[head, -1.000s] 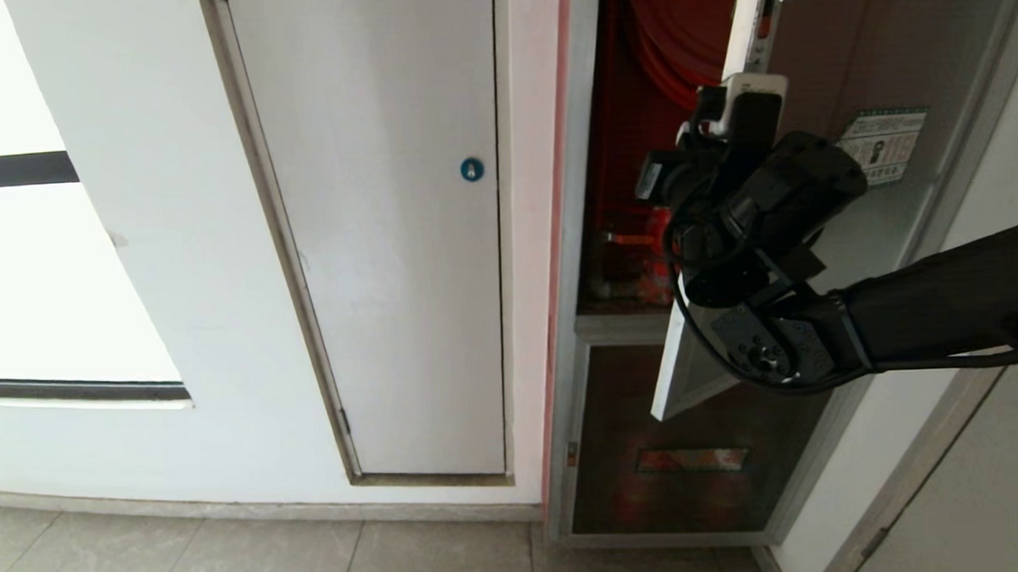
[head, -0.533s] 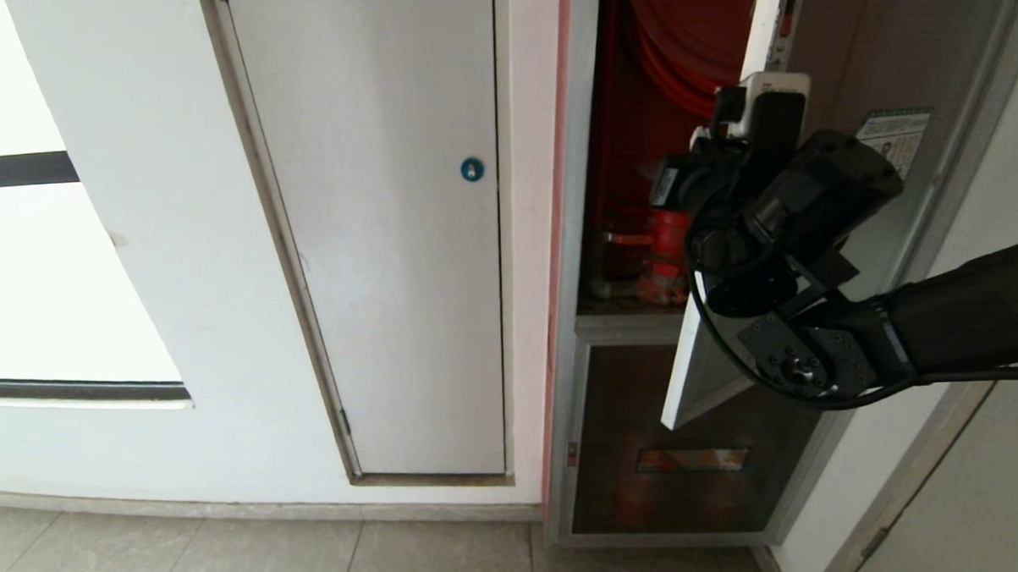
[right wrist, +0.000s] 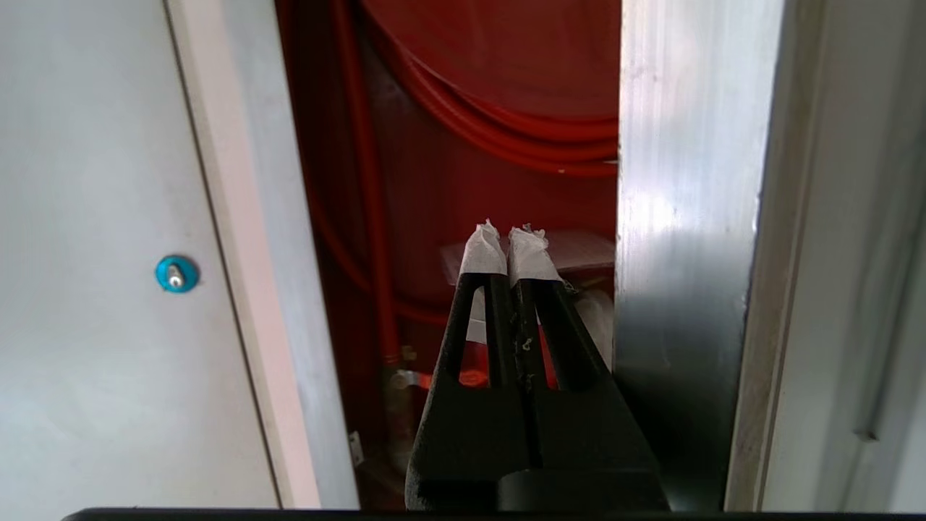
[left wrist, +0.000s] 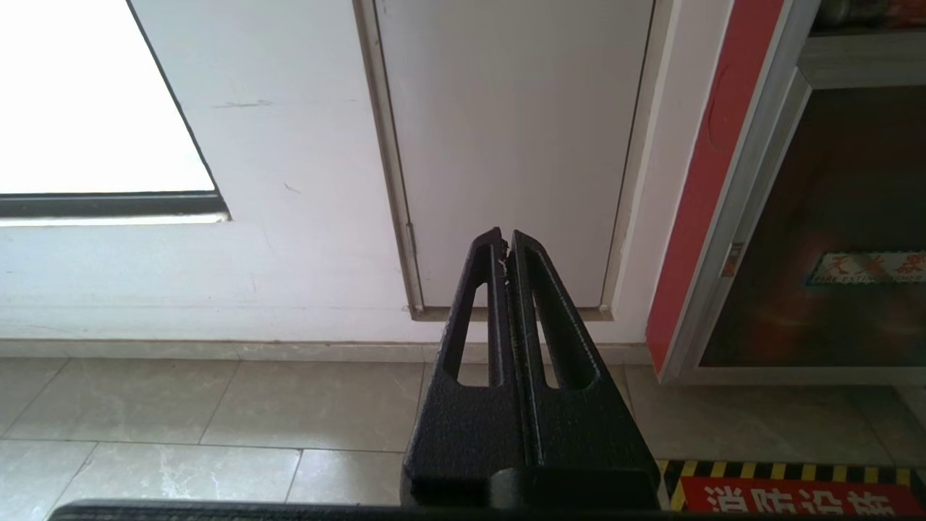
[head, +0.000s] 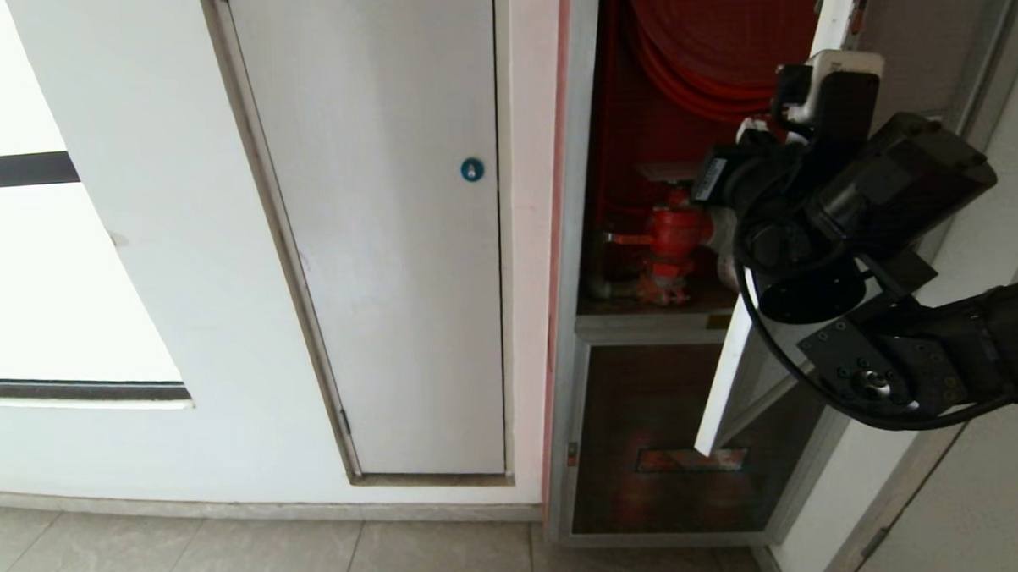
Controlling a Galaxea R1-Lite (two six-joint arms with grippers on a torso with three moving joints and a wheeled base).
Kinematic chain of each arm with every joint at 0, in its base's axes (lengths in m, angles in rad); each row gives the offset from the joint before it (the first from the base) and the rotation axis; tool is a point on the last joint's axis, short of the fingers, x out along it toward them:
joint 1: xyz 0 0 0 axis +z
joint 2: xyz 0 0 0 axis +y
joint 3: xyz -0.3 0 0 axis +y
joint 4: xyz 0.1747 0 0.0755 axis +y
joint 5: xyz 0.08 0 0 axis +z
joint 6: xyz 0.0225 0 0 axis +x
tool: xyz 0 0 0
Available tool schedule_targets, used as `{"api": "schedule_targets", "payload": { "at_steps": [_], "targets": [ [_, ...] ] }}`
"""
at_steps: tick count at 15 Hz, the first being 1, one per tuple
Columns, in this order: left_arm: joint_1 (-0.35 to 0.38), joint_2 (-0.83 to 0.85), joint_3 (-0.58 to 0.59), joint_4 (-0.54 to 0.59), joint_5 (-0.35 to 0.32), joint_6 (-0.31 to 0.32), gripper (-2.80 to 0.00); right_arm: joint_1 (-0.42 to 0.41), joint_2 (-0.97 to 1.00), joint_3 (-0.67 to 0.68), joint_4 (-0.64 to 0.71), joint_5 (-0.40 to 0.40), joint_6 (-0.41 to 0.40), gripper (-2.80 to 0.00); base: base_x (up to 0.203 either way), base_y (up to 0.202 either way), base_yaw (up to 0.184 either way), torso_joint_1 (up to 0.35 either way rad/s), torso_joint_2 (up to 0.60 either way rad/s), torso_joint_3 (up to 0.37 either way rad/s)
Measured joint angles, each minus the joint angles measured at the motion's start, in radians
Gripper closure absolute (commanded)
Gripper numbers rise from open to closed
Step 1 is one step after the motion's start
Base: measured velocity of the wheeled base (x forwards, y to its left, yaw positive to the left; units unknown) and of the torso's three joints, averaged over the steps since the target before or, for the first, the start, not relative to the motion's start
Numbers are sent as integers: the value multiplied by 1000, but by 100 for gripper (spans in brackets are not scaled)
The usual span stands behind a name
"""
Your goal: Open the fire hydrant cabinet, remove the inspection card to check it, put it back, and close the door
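Now door (head: 736, 371) ajar, right gripper (right wrist: 508, 250) closed

Red hose reel (head: 704, 50), silver-framed door (right wrist: 684, 239), white-taped black fingers (right wrist: 483, 255)

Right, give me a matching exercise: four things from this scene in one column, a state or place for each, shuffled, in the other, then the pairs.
1. door
2. right gripper
3. red valve
4. left gripper

A. shut, pointing at the plain white door low on the wall
B. swung open
C. shut and empty, beside the door's silver edge
D. inside the cabinet, under the hose reel

Pairs: 1-B, 2-C, 3-D, 4-A
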Motion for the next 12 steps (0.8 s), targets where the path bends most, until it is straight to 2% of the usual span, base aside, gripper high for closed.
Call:
{"api": "schedule_targets", "payload": {
  "at_steps": [8, 12],
  "targets": [
    [0, 0, 0, 0, 0, 0, 0, -13, -224, 164, 8, -35, 1, 0, 0, 0, 0, 0, 0, 0],
    [0, 0, 0, 0, 0, 0, 0, -18, -369, 242, 72, -80, 3, 0, 0, 0, 0, 0, 0, 0]
  ]
}}
